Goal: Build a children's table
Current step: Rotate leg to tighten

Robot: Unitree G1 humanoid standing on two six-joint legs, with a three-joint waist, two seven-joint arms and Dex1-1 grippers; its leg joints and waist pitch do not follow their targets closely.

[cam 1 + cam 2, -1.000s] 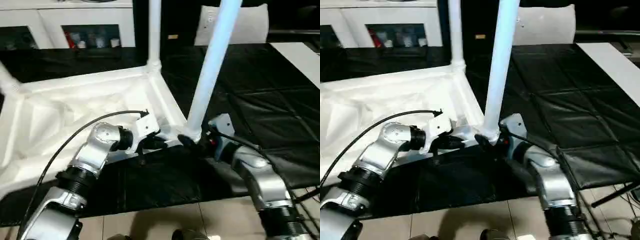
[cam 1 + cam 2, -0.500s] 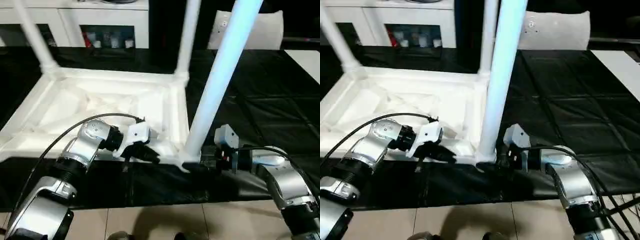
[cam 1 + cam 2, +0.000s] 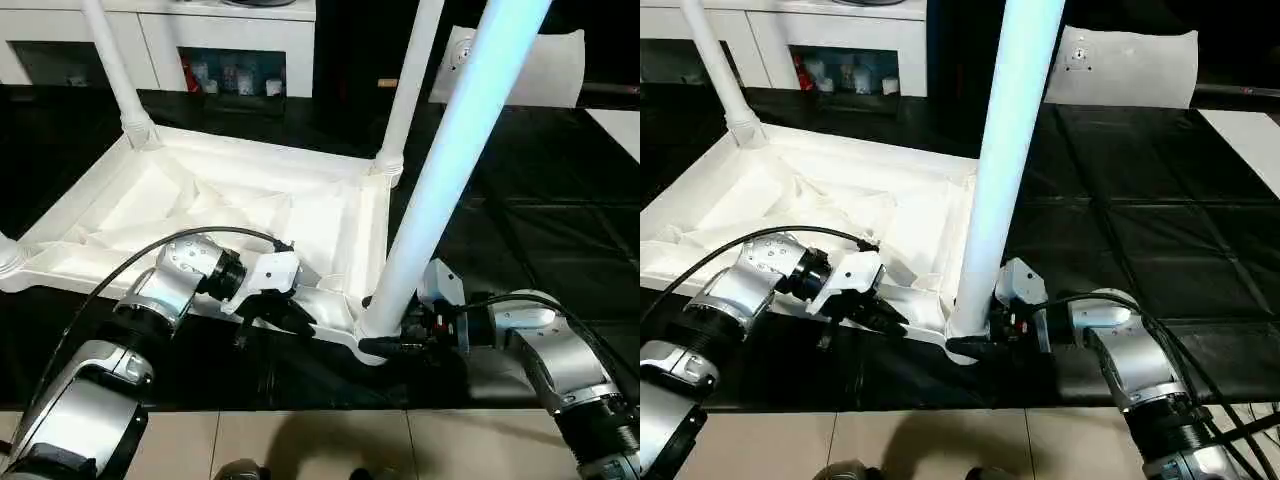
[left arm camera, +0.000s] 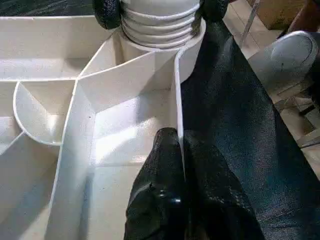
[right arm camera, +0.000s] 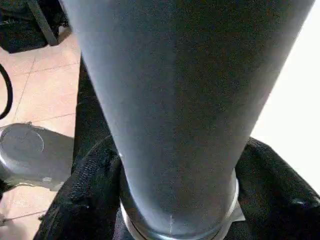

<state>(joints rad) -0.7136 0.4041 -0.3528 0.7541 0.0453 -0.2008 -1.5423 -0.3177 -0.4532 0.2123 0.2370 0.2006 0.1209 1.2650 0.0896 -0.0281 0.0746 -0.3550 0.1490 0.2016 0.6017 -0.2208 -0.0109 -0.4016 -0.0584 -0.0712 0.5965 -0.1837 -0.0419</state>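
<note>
White plastic, the table top (image 3: 200,200) is lying upside down on the black mat (image 3: 520,200), ribs facing up, with legs standing in its corner sockets. The left gripper (image 4: 182,165) is pinching the near rim (image 4: 176,115) between its closed fingers, just beside the near corner. The right gripper (image 3: 980,345) is clamping the base of the nearest leg (image 3: 450,160), which is rising upright from that corner socket.

Children's table (image 3: 215,200) lies upside down on the black-covered desk (image 3: 520,215). Left gripper (image 3: 290,312) is at its near rim. Right gripper (image 3: 385,345) sits at the near-corner leg (image 3: 440,170) base.
</note>
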